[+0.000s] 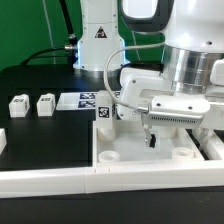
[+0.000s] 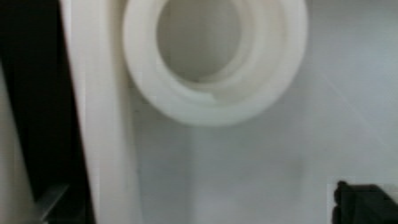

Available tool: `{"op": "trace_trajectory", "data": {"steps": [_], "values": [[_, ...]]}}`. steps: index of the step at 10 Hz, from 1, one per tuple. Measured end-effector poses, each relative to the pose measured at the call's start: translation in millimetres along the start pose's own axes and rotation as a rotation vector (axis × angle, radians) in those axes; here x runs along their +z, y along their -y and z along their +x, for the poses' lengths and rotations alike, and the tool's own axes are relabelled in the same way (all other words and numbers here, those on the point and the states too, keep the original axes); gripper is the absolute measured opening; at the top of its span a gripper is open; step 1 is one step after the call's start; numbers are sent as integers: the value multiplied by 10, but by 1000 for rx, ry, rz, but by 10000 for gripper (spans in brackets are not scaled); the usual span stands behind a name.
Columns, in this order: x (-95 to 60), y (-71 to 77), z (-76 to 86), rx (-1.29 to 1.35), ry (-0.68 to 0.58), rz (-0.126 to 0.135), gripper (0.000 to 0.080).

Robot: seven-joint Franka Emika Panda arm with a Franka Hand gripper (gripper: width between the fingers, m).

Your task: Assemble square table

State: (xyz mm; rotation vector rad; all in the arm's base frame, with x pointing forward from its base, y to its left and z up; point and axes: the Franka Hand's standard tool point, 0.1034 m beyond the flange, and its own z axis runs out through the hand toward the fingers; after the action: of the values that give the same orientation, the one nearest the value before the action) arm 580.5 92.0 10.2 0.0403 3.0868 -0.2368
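The square table top [image 1: 140,150] is a white tray with a raised rim and round corner sockets [image 1: 108,157], lying at the exterior view's centre right. My gripper [image 1: 160,135] straddles its right rim, open and empty. One black fingertip [image 1: 152,140] points down. The wrist view shows a round socket [image 2: 214,60] and the rim [image 2: 98,130] very close, with one black fingertip [image 2: 365,200] at the edge; my gripper [image 2: 205,205] holds nothing. Two leg blocks [image 1: 18,104] [image 1: 45,104] stand at the left. A third leg block [image 1: 103,112] stands by the top's far left corner.
The marker board [image 1: 80,100] lies flat behind the top. The long white barrier wall [image 1: 90,185] runs along the front. A white piece [image 1: 3,140] sits at the left edge. The robot's base [image 1: 95,40] stands at the back.
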Motion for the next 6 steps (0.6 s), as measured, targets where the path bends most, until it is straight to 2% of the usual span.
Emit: {"op": "trace_trajectory", "data": {"steps": [1,5,6], "values": [[3,5,1,1,-1,0,645],[6,10,4,6,-4,4,649],[-170,5,-22,33,-23,52,649]]}}
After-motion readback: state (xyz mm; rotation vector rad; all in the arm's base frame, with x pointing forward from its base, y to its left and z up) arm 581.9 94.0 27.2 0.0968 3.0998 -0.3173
